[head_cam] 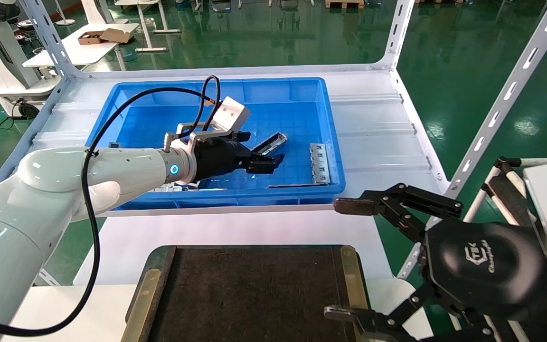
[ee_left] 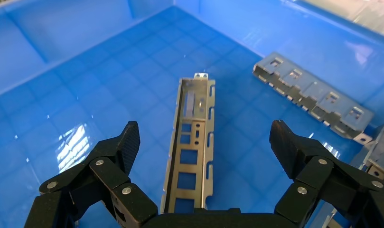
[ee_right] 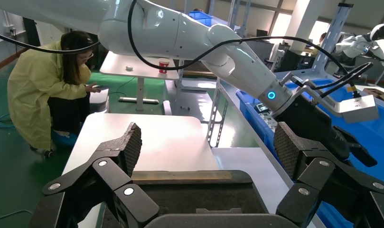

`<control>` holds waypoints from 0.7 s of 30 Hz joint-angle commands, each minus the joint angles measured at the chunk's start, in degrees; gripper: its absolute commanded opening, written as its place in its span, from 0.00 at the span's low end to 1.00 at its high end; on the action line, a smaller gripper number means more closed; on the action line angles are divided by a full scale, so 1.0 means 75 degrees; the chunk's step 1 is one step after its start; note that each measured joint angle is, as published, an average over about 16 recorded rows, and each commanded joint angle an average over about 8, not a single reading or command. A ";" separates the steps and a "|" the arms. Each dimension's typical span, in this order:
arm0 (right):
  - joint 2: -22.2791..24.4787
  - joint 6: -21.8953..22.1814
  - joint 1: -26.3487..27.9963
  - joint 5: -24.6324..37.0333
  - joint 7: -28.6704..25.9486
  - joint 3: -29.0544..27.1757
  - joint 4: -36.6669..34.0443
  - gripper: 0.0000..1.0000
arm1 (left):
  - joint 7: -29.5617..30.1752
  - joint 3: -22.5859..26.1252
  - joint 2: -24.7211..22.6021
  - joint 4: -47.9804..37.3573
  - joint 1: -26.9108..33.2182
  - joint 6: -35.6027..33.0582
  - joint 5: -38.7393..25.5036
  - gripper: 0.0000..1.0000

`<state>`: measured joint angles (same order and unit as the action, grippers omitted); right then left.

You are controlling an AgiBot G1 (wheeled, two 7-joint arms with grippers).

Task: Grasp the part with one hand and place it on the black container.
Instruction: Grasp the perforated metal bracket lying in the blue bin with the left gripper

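Observation:
The part (ee_left: 192, 142) is a slim silver channel with notched edges and square holes in its floor, lying on the floor of the blue bin (head_cam: 207, 85). In the head view it (head_cam: 273, 141) lies just beyond my left gripper (head_cam: 268, 164). The left gripper (ee_left: 205, 130) is open and hovers over the part, one finger on each side, not touching it. The black container (head_cam: 254, 294) with brass side strips lies at the near edge and also shows in the right wrist view (ee_right: 190, 194). My right gripper (head_cam: 340, 259) is open and empty beside its right edge.
A flat silver plate with square cutouts (head_cam: 319, 164) lies in the bin's right part, also in the left wrist view (ee_left: 313, 95). More metal pieces (head_cam: 169, 189) lie by the bin's near wall. White shelf uprights (head_cam: 501, 104) stand at the right. A person in yellow (ee_right: 42, 95) crouches far off.

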<state>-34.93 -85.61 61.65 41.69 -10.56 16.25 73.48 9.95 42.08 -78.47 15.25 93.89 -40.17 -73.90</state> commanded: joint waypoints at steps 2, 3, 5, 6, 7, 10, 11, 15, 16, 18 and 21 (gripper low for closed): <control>0.0001 0.0001 0.0000 -0.0001 0.0001 0.0002 0.0000 0.00 | 0.0251 0.0229 0.0002 0.0080 -0.0045 0.0194 0.0085 0.04; 0.0001 0.0001 0.0000 -0.0001 0.0001 0.0002 0.0000 0.00 | 0.0326 0.0300 0.0003 0.0103 -0.0051 0.0251 0.0120 0.00; 0.0001 0.0001 0.0001 -0.0002 0.0002 0.0003 0.0000 0.00 | 0.0464 0.0439 0.0007 0.0143 -0.0057 0.0346 0.0187 0.00; 0.0002 0.0002 0.0001 -0.0003 0.0002 0.0004 0.0000 0.00 | 0.0523 0.0511 0.0009 0.0162 -0.0057 0.0388 0.0216 0.00; 0.0002 0.0002 0.0001 -0.0003 0.0002 0.0004 0.0000 0.00 | 0.0578 0.0583 0.0011 0.0176 -0.0057 0.0429 0.0243 0.00; 0.0002 0.0003 0.0001 -0.0004 0.0003 0.0006 0.0000 0.00 | 0.0729 0.0778 0.0017 0.0198 -0.0059 0.0538 0.0332 0.00; 0.0003 0.0003 0.0001 -0.0004 0.0003 0.0006 0.0000 0.00 | 0.0772 0.0837 0.0019 0.0202 -0.0060 0.0570 0.0362 0.00; 0.0004 0.0004 0.0002 -0.0006 0.0004 0.0009 0.0000 0.00 | 0.0904 0.1053 0.0028 0.0208 -0.0066 0.0683 0.0489 0.00; 0.0004 0.0004 0.0002 -0.0006 0.0005 0.0009 0.0000 0.00 | 0.0926 0.1103 0.0030 0.0209 -0.0068 0.0706 0.0522 0.00; 0.0004 0.0004 0.0002 -0.0007 0.0005 0.0010 0.0000 0.00 | 0.0953 0.1196 0.0034 0.0209 -0.0069 0.0742 0.0584 0.00; 0.0005 0.0005 0.0003 -0.0008 0.0006 0.0012 0.0000 0.00 | 0.0975 0.1323 0.0041 0.0201 -0.0071 0.0779 0.0683 0.00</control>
<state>-34.89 -85.57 61.67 41.63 -10.51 16.34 73.48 17.14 51.88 -78.17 16.72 93.36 -34.47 -68.75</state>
